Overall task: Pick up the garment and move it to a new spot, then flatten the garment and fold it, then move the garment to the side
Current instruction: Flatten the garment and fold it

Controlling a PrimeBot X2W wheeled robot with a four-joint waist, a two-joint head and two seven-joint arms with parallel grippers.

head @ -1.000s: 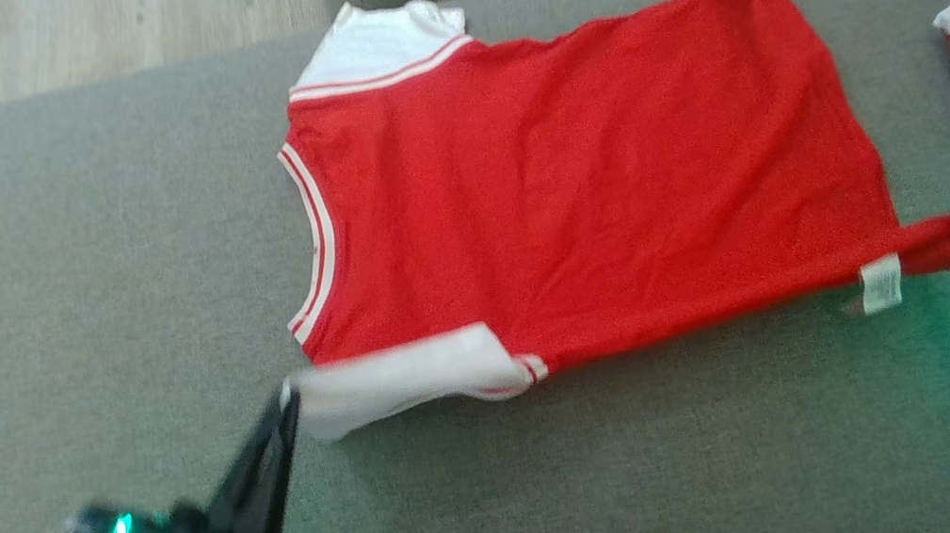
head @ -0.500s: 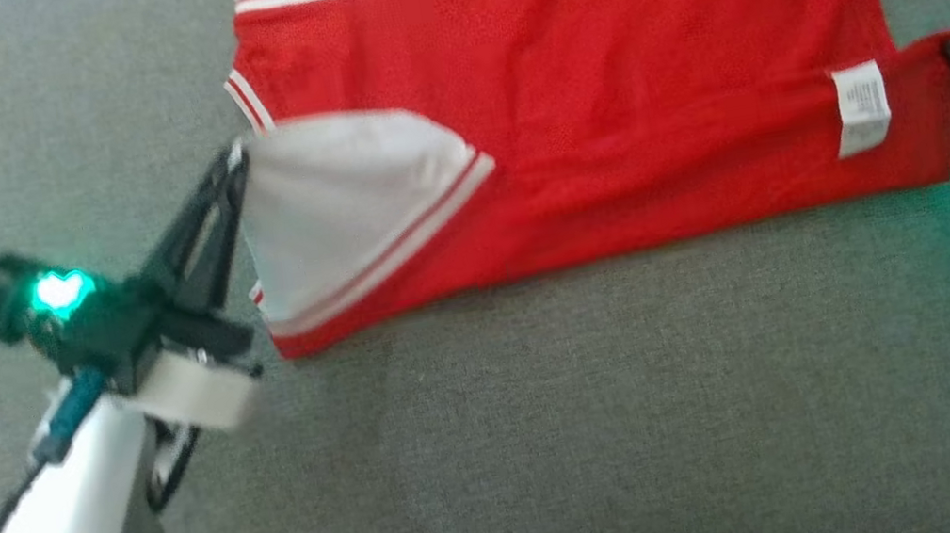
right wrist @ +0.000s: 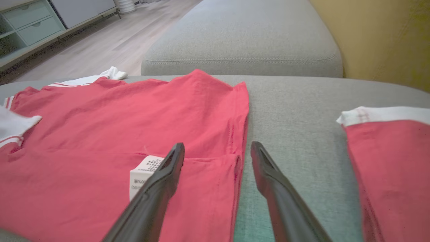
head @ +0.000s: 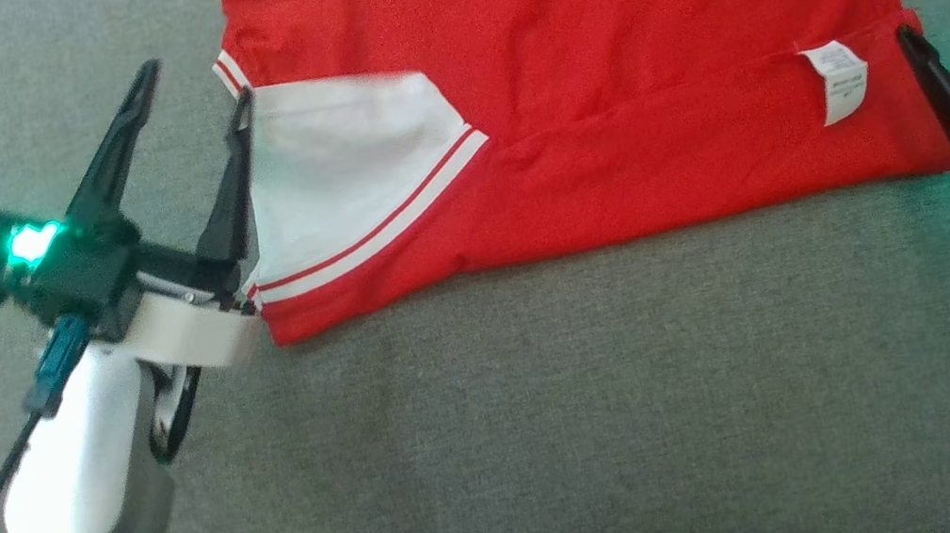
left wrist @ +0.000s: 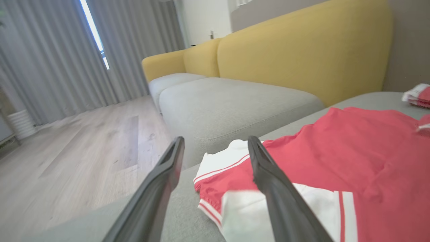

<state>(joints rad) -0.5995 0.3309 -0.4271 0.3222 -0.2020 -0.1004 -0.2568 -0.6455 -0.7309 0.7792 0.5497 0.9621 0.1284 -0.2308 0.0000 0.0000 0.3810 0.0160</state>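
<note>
The red garment [head: 590, 29] with white sleeves lies on the grey cushion [head: 559, 434], its near long edge folded over onto its body. The folded white sleeve [head: 335, 165] is at the left and a white label [head: 836, 80] at the right. My left gripper [head: 194, 87] is open at the sleeve's left edge, one finger against the white cloth and the other over bare cushion. In the left wrist view the left gripper [left wrist: 216, 141] holds nothing beside the garment [left wrist: 352, 151]. My right gripper [head: 936, 20] is open at the folded hem corner. The right gripper [right wrist: 218, 146] straddles the garment's [right wrist: 117, 134] edge there.
A second red and white folded piece [right wrist: 386, 161] lies on the cushion just right of my right gripper. A yellow sofa back [left wrist: 302, 50] rises behind the cushions. Wooden floor [left wrist: 67, 151] lies beyond the cushion's left edge.
Both grippers have opened and let go of the sleeve and the hem corner, which now lie folded over the garment's body. The head camera has tilted down over the second.
</note>
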